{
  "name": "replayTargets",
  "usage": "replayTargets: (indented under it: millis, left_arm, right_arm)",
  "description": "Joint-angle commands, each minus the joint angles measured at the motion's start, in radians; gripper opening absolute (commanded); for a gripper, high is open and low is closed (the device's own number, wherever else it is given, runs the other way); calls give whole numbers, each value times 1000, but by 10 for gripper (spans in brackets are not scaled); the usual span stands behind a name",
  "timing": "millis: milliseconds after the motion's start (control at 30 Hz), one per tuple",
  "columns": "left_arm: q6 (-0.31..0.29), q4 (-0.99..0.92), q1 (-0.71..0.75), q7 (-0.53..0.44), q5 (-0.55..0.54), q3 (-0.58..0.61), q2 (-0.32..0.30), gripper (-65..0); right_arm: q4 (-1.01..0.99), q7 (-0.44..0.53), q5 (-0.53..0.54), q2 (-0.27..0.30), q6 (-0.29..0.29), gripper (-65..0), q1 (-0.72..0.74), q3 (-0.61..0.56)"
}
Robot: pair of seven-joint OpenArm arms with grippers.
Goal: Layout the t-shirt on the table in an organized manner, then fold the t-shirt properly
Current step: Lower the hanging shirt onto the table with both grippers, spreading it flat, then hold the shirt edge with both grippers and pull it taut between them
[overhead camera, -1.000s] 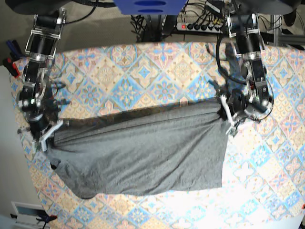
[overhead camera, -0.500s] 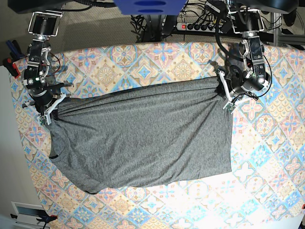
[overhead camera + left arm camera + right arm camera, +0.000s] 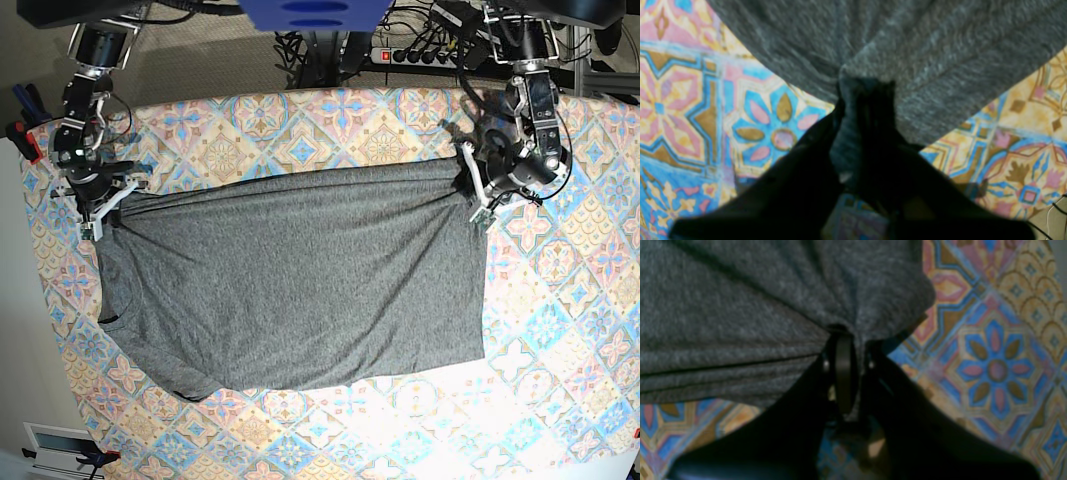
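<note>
Grey t-shirt (image 3: pixel 300 280) (spread on the table (image 3: pixel 560 330)), corners pinched in both closed grippers: left gripper (image 3: pixel 478 195), right gripper (image 3: pixel 100 208).

t-shirt (image 3: pixel 290 285): dark heather-grey, spread mostly flat, far edge taut | table (image 3: pixel 560 330): pastel tile-print, beneath shirt

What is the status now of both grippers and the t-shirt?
Left gripper and right gripper both shut on the t-shirt. Shirt spread nearly flat on the table, far edge stretched between them. Nothing in the way.
</note>
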Motion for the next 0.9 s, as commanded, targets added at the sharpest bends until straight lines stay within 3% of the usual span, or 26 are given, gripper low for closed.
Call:
replayTargets:
  millis: [0,133,400,633,867]
  left_arm:
    - [9,5,4,62,72,-6,-21,-629]
    - [9,5,19,60,62,-3,-53,-629]
    - [9,-69,19,22,72,-3,-57,-629]
    - [9,-90,70,-38,73,32,-89,-629]
    - [9,-90,110,-97,73,44,-116,-629]
  right_arm:
    - [16,14,-27,17,-44,-650,8,23]
    - [13,13,-27,3,-44,-650,5,25]
    - [-18,7,-27,-18,-44,-650,3,25]
    - [-18,5,-27,-41,-45,-650,-24,153]
    - [-16,5,-27,-52,-45,-650,-44,161]
